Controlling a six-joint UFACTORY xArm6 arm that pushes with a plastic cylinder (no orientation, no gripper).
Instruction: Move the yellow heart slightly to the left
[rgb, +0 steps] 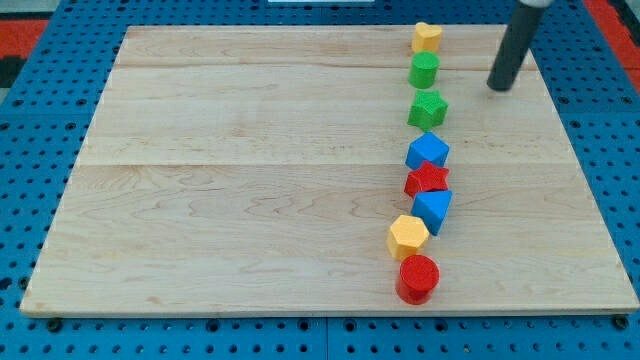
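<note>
The yellow heart lies at the view's top, at the head of a column of blocks on the wooden board. My tip rests on the board to the right of and slightly below the heart, apart from it, level with the green cylinder. Below the cylinder lie a green star, a blue block, a red star, a second blue block, a yellow hexagon and a red cylinder.
The board sits on a blue perforated table. The blocks form a near-vertical line right of the board's centre, several touching each other.
</note>
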